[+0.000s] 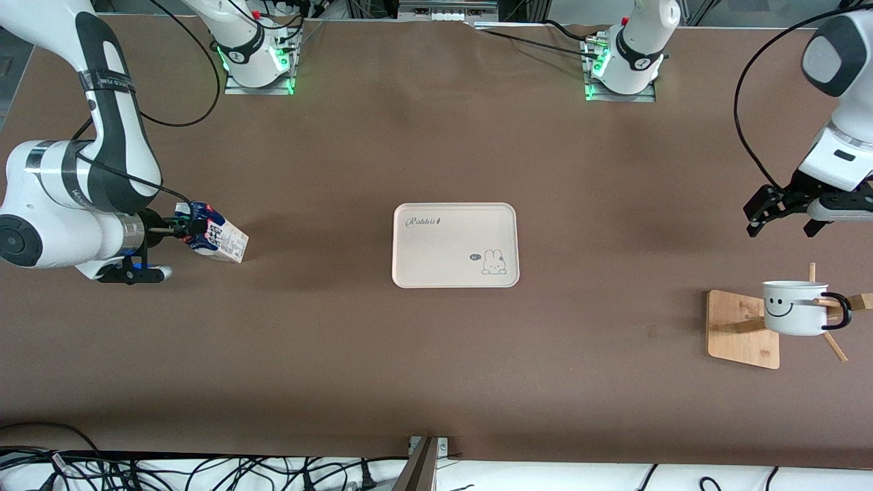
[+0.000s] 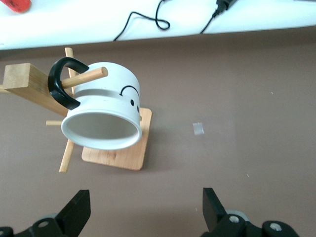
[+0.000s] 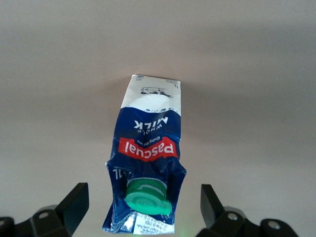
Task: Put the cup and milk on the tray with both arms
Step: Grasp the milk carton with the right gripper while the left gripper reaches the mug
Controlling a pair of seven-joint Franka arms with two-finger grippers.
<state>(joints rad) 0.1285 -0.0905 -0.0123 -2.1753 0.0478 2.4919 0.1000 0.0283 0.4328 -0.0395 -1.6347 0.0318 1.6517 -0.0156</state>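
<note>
The cream tray [image 1: 455, 244] lies at the table's middle with nothing on it. The milk [image 1: 215, 235] sits toward the right arm's end of the table, its green cap [image 3: 147, 197] facing my right gripper [image 1: 184, 228]. That gripper [image 3: 143, 193] is open, with a finger on each side of the carton's top [image 3: 148, 148] and a gap on both sides. The cup [image 1: 794, 307] hangs by its black handle [image 1: 839, 310] on a peg of a wooden rack. My left gripper [image 1: 784, 219] hovers open near the rack. It [image 2: 146, 197] holds nothing, and the cup [image 2: 106, 106] lies ahead of it.
The wooden rack [image 1: 742, 327] with several pegs stands toward the left arm's end, nearer the front camera than the tray. Cables [image 1: 204, 474] lie along the table's near edge. Bare brown table surrounds the tray.
</note>
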